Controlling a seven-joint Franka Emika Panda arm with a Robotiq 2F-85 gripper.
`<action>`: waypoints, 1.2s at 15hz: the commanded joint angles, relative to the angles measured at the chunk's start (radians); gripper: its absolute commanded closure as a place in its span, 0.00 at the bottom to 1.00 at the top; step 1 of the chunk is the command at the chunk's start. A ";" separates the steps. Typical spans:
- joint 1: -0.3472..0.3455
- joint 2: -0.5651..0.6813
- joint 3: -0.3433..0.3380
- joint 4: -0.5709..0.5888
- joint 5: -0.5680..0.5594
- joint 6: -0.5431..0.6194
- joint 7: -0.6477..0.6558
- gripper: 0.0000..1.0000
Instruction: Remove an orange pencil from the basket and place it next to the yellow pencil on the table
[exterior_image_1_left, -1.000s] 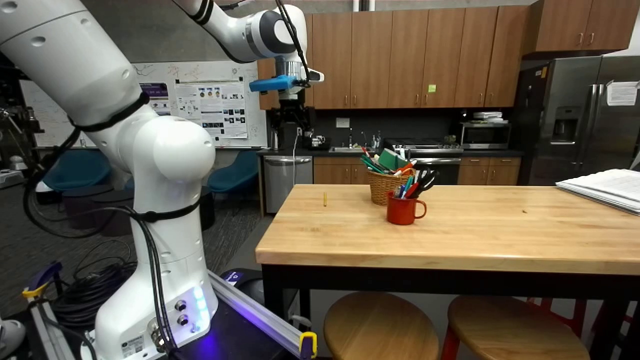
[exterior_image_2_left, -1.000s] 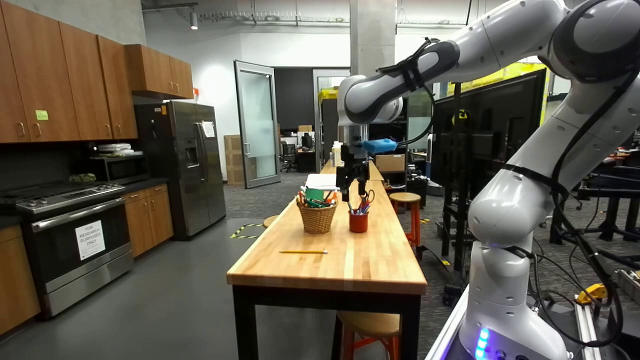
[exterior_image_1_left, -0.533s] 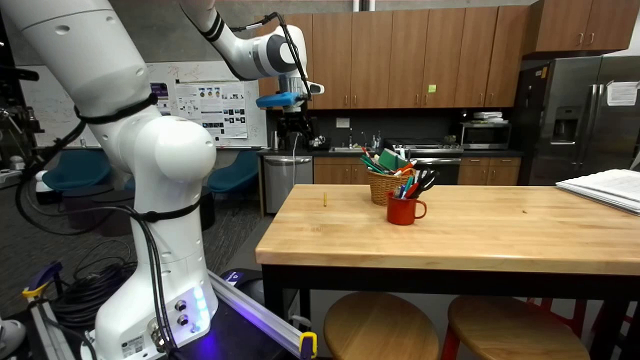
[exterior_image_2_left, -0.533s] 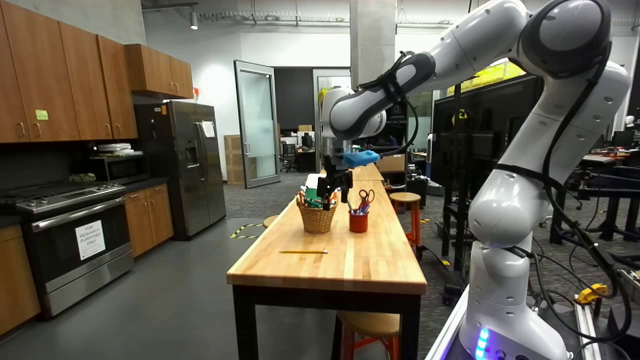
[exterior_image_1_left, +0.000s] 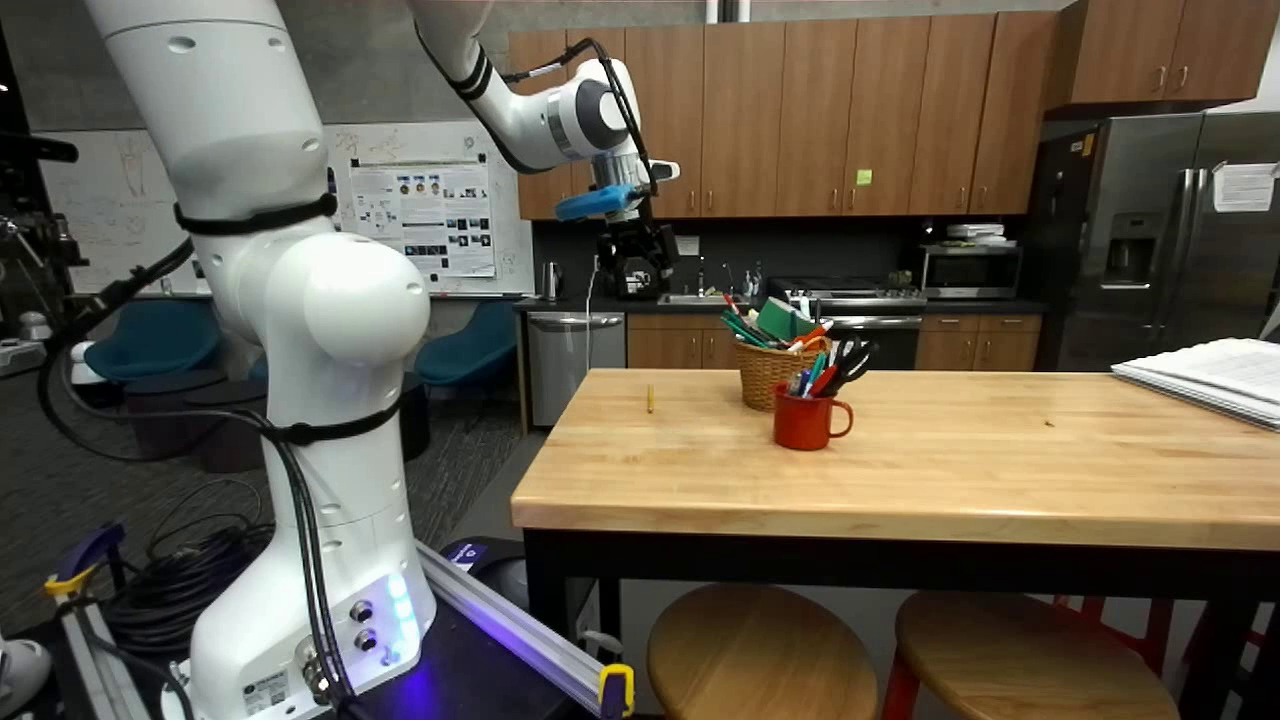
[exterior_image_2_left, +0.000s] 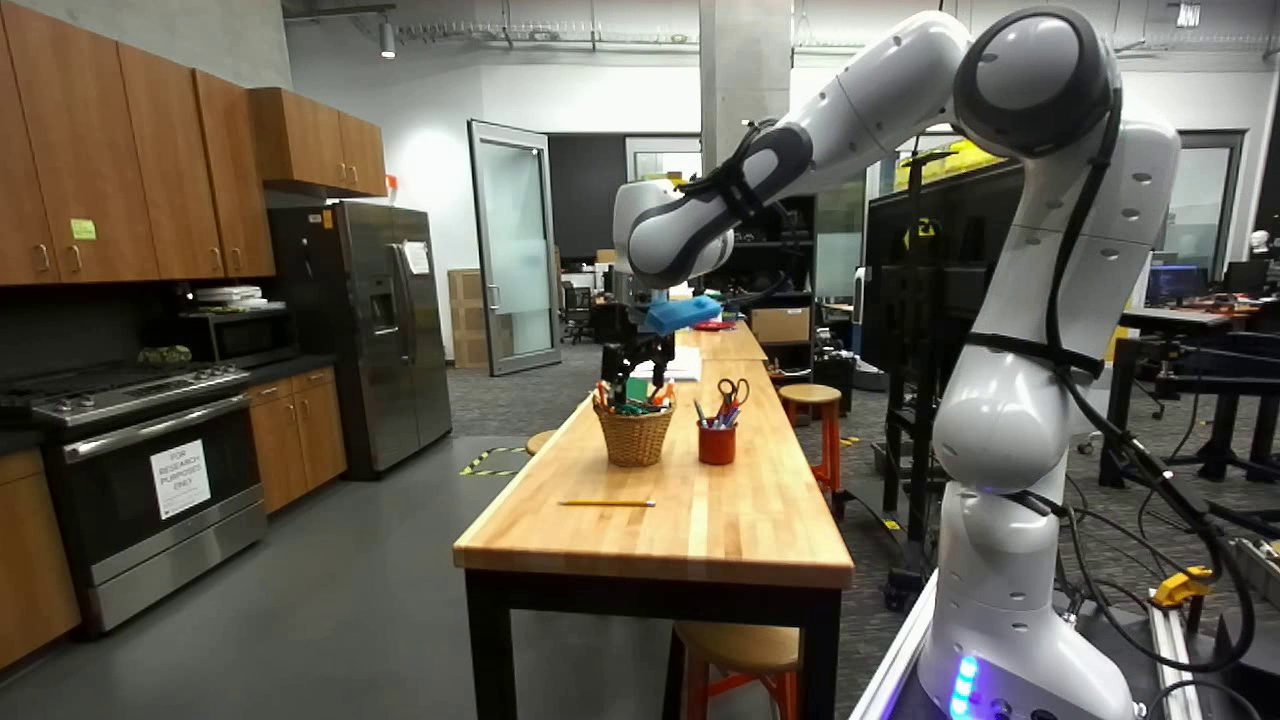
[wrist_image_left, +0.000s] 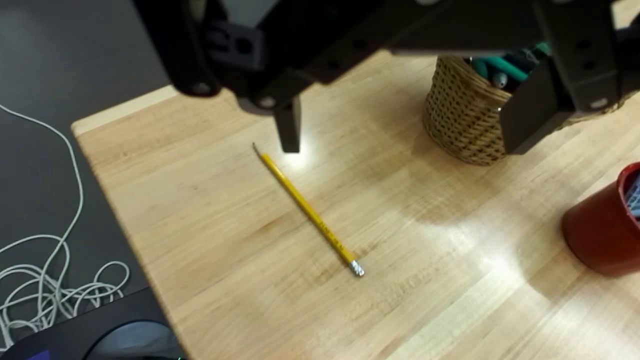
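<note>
Two fingers (wrist_image_left: 288, 131) are standing wide apart in the wrist view: the gripper (wrist_image_left: 407, 132) is hanging released above the table (wrist_image_left: 215, 240), well apart from the basket (exterior_image_1_left: 763, 378) in an exterior view. An orange stick (exterior_image_1_left: 812, 334) is leaning out of the basket, just beside a green block (exterior_image_1_left: 784, 321); the views are leaving unclear whether this is the pencil. The yellow pencil (wrist_image_left: 306, 205) is lying flat near the table's end, apart from the basket. The mug (exterior_image_1_left: 803, 424) is standing near the basket, holding scissors (exterior_image_1_left: 853, 362). Papers (exterior_image_1_left: 1215, 380) are lying farther along the table, and stools (exterior_image_1_left: 765, 650) are standing by it.
</note>
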 joint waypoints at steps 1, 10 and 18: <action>-0.009 0.110 0.007 0.113 -0.075 0.016 0.066 0.00; 0.013 0.290 -0.025 0.320 -0.268 0.053 0.215 0.00; 0.047 0.391 -0.066 0.418 -0.326 0.037 0.269 0.00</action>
